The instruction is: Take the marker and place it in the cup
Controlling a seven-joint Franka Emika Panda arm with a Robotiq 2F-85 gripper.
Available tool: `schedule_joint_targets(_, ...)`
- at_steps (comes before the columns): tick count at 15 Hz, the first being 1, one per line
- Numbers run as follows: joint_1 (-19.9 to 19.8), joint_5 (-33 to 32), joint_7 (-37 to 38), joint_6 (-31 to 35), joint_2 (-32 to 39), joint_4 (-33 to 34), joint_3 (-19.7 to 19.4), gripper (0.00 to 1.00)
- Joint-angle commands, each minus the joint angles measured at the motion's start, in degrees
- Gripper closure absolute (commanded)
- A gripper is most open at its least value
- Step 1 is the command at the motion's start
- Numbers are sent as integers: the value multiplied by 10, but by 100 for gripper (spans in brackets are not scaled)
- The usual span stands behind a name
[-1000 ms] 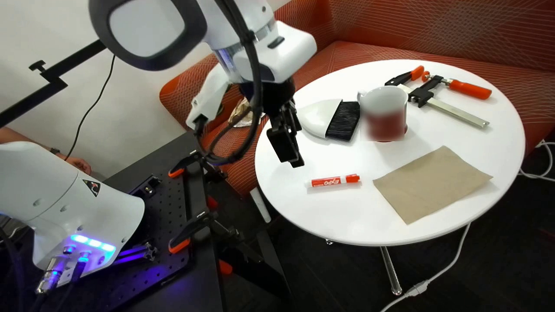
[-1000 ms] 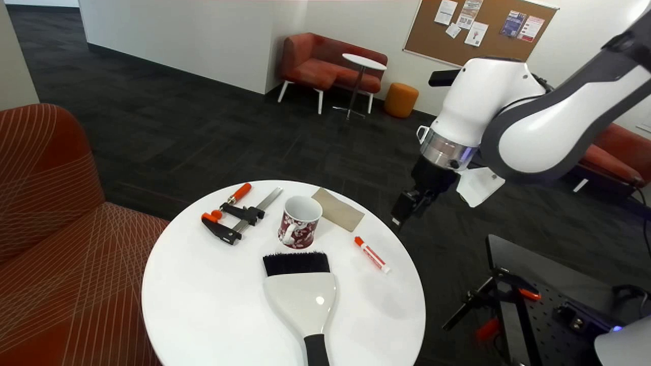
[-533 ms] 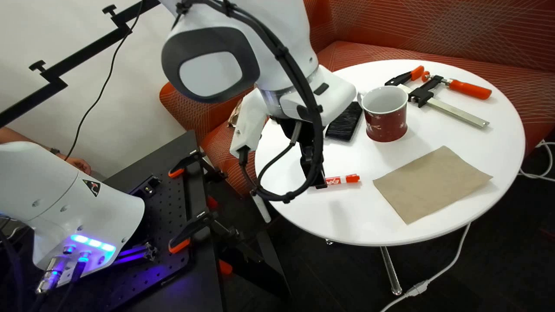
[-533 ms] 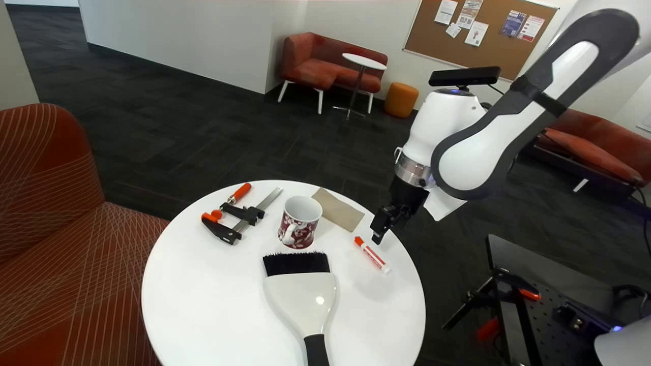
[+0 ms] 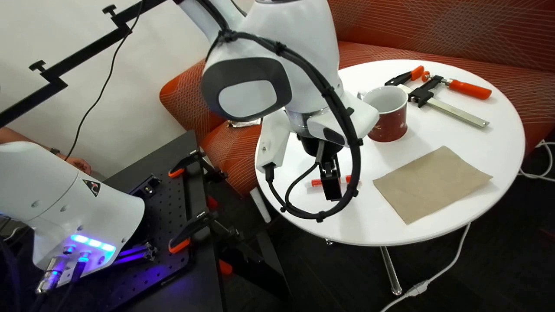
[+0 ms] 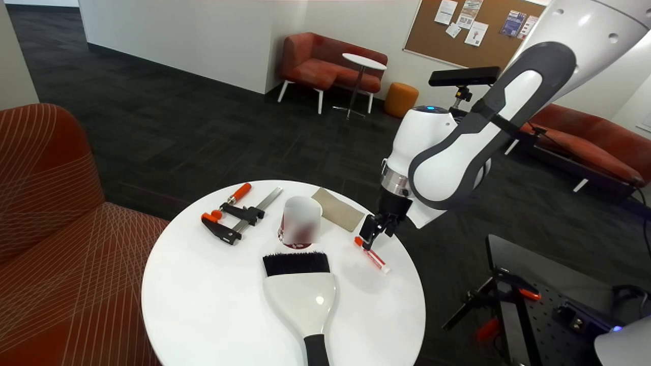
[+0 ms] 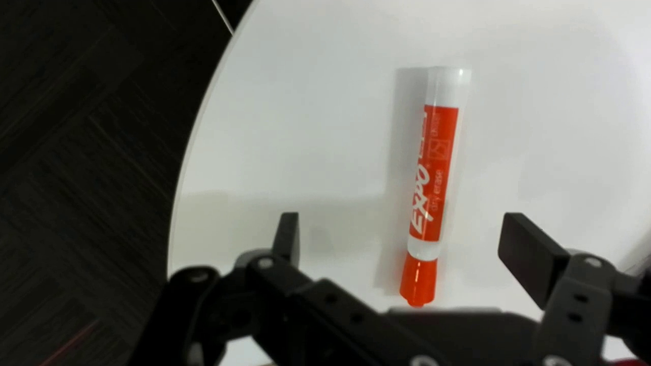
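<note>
I am seeing the gripper (image 7: 402, 229) hanging over the marker (image 7: 435, 173), its fingers (image 7: 531, 259) standing wide apart, one on each side. The marker is lying on the table (image 5: 490, 147), and the cup (image 5: 392, 123) is standing upright, apart from it.

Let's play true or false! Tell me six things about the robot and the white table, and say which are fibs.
1. The marker lies on the white table. True.
2. The gripper is shut on the marker. False: the gripper is open.
3. The mug stands on the brown sheet. False: the mug stands on the table, apart from the brown sheet.
4. The brush has black bristles. True.
5. The mug is white inside. True.
6. The clamp's handle is blue. False: the clamp's handle is orange.
</note>
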Motion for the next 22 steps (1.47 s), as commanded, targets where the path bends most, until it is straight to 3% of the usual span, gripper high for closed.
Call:
schedule_joint_targets(1,-4,8,-12,7,25,23,5,11)
schedule_joint_targets(2,-4,8,-12,8,29,26,5,28)
schedule_joint_targets(11,-1,7,-11,4,36,38,5,96)
schedule_joint_targets(12,1,6,-9,2,33,37,4,99)
schedule_joint_targets(17,26,5,2,-22,-32,6,4,95)
schedule_joint_targets(22,92,-28,15,-52,-133,-29,-26,95)
